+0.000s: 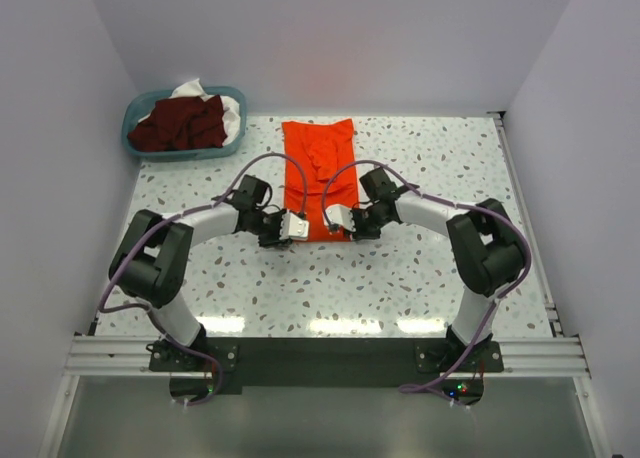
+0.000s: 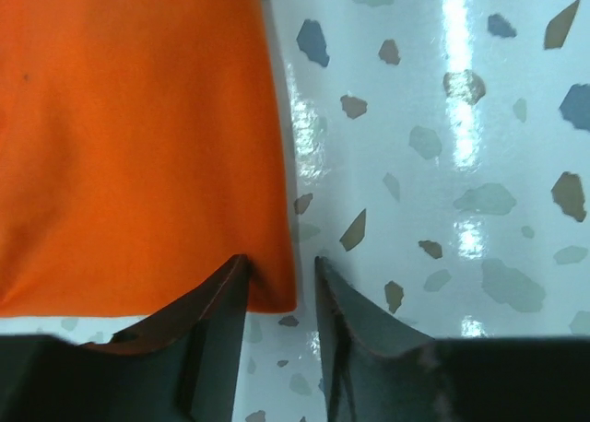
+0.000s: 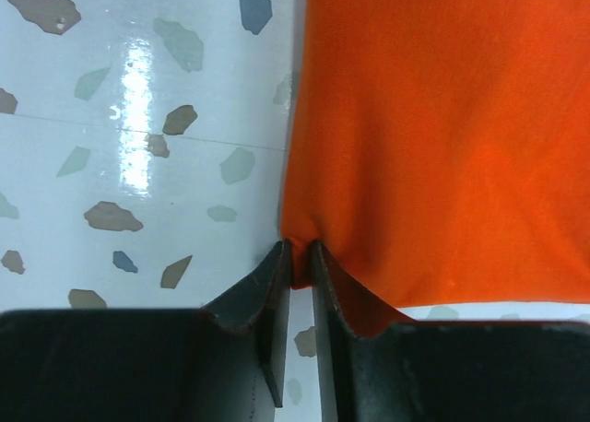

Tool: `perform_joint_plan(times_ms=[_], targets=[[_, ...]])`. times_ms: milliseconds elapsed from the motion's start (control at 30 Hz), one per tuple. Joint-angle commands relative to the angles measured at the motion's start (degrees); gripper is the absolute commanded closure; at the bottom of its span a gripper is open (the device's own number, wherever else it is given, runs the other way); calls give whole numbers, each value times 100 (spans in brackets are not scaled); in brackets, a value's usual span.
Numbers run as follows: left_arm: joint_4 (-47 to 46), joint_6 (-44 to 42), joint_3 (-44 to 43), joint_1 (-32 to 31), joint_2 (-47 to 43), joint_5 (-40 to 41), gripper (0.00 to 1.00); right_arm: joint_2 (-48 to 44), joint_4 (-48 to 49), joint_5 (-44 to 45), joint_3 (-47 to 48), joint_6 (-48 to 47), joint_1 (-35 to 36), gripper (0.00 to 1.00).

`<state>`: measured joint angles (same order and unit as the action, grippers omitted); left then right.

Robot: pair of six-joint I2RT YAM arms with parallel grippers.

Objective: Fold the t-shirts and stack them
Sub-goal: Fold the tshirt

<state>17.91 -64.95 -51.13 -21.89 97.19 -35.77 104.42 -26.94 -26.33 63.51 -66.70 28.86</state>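
orange tee [image 1: 318,178] flat (long narrow strip) | L pincer [image 2: 281,267] agape astride crnr | R pincer [image 3: 297,252] pinching crnr

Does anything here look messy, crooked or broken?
Nothing broken or spilled. The orange t-shirt lies flat. Only the teal basket, far left, looks untidy: maroon shirts heaped inside, white cloth poking above its rim.

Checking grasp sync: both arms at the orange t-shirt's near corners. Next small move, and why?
Probably close the left jaws. In the left wrist view they stand apart, straddling a near corner of the bright orange-red cloth t-shirt, flat on the speckled white table; the right jaws already pinch the other near corner. Lifting now would likely raise one side only.
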Motion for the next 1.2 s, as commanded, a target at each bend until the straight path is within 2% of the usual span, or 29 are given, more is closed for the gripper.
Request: perform_joint_plan(times_ms=[0, 33, 67, 133, 233, 467, 800, 933, 1167], targets=[[150, -185, -221, -35, 248, 166, 62, 210, 206, 224, -58, -63, 14, 88], [186, -167, -326, -26, 326, 175, 68, 201, 241, 233, -66, -28, 14, 99], [204, -141, -344, -26, 345, 210, 78, 184, 259, 225, -58, 94, 14, 100], [204, -123, -353, -17, 301, 220, 90, 123, 277, 181, -31, 287, 14, 100], [195, -1, -449, 9, 152, 141, 100, -53, 356, 67, 65, 569, 14, 100], [449, 421, -1161, 281, -174, -290, 100, -493, 268, -329, 680, 1404, -267, 100], [678, 536, -1698, 449, -455, -352, 100, -844, -109, -233, 1199, 1440, -372, 100], [924, 343, -1514, 449, -753, -404, 100, -1151, -364, -294, 1129, 1361, -364, 100], [1592, 53, -706, 80, -1693, -606, 100, -2311, -1173, -628, 156, 1220, -180, 100]])
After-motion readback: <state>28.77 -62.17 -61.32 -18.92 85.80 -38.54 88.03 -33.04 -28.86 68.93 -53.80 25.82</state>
